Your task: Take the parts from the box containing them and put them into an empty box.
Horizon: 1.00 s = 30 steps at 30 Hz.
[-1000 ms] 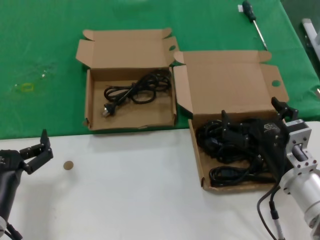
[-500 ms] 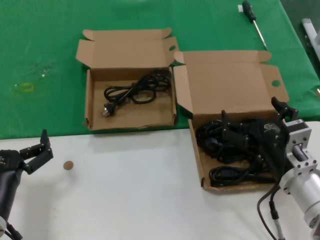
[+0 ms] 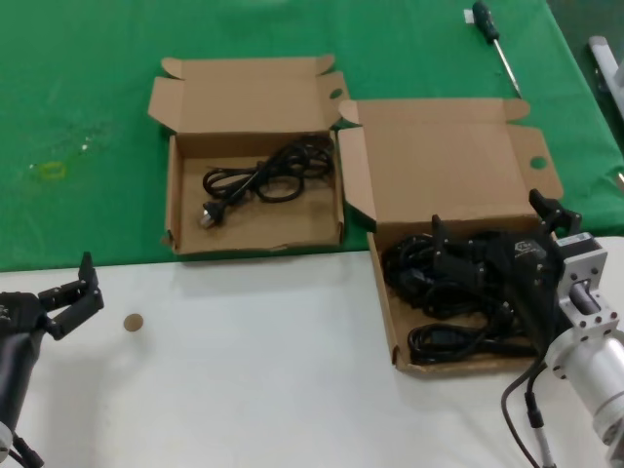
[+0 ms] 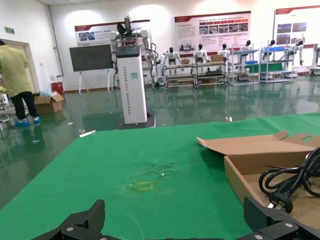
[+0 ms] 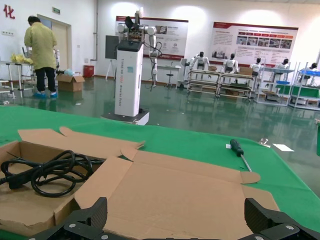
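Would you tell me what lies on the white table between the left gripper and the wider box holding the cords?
In the head view, only a small round brown disc near the left gripper; the remaining stretch to the wider box is bare white table.

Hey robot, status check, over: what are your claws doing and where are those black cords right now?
Right claw open, low over cords in wider box. Left claw open, parked at table edge. One cord already in smaller box. Nothing blocking.

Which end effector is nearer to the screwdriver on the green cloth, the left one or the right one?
Right. The right end effector is over the wider box, on the same side as the screwdriver. The left end effector is at the opposite near corner, much farther.
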{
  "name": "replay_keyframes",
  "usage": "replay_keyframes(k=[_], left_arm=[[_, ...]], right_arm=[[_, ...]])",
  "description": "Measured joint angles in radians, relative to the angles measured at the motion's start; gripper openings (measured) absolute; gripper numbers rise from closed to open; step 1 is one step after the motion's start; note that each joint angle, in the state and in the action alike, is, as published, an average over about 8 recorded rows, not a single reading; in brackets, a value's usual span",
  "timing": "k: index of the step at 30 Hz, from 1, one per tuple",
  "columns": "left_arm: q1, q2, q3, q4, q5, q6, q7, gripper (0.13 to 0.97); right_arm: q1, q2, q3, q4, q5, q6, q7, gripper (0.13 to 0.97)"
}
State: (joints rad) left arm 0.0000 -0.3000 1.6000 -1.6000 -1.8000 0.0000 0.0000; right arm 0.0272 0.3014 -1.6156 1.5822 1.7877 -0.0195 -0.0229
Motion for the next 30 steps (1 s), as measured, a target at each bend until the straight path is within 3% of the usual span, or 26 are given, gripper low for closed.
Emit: replay_keyframes(k=[30], left_arm=[[0.0, 0.0, 0.0, 0.0, 0.0, 0.0, 0.0, 0.966]], right_arm=[[0.0, 0.0, 0.0, 0.0, 0.0, 0.0, 0.0, 0.966]])
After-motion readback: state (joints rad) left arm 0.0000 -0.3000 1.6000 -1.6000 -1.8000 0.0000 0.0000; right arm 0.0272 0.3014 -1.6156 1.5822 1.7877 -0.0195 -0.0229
